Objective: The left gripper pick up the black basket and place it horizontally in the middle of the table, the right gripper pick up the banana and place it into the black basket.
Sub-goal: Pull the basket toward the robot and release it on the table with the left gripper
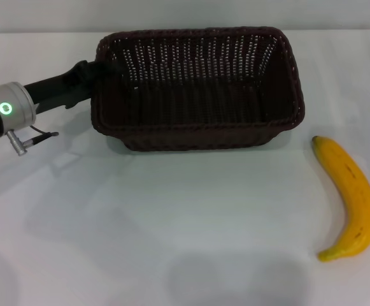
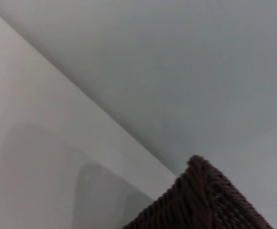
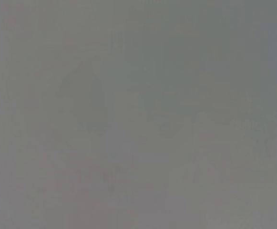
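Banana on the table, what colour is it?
Yellow with small brown specks and darker tips; the banana shows best in the head view.

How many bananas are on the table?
1. The banana lies on the table at the robot's right, outside and apart from the black basket. None shows inside the basket.

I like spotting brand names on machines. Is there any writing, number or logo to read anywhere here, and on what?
None: no words, numbers or logos are readable.
Black basket: no label.
Banana: no sticker, only brown specks.
Left arm's silver cuff: only a glowing green ring light, not text.
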`<state>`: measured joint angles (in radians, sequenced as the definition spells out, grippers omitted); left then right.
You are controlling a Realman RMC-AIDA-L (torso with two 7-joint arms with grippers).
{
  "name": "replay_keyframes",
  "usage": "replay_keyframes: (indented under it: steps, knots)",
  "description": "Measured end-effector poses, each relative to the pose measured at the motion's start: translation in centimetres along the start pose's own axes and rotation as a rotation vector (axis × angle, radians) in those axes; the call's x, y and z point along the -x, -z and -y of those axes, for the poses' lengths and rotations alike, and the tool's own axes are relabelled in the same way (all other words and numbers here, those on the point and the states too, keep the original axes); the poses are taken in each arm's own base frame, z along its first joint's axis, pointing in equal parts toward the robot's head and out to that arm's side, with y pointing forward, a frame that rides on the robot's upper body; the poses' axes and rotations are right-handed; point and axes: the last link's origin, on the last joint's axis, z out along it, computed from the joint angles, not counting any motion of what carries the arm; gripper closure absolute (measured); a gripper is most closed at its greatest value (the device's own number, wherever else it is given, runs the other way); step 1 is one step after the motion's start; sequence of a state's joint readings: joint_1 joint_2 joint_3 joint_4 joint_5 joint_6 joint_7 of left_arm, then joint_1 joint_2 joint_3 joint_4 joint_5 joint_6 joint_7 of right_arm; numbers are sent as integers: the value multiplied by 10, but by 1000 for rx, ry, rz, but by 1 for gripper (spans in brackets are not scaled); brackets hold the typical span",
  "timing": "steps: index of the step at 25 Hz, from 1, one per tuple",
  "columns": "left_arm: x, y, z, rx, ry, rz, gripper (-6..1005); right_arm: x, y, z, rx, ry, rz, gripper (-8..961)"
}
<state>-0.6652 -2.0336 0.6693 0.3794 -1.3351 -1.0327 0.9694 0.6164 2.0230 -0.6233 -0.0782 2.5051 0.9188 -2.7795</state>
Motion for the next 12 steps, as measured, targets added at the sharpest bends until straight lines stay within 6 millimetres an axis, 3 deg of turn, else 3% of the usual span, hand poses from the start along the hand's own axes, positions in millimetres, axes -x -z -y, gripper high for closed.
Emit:
replay_keyframes:
  steps: [5, 12]
  knots:
    - [1, 13, -3, 64, -55, -36, 403, 0, 0, 0, -1, 0, 0, 73]
    - [4, 36, 10, 99, -54, -143, 291, 1, -1, 7, -40, -22, -3, 74]
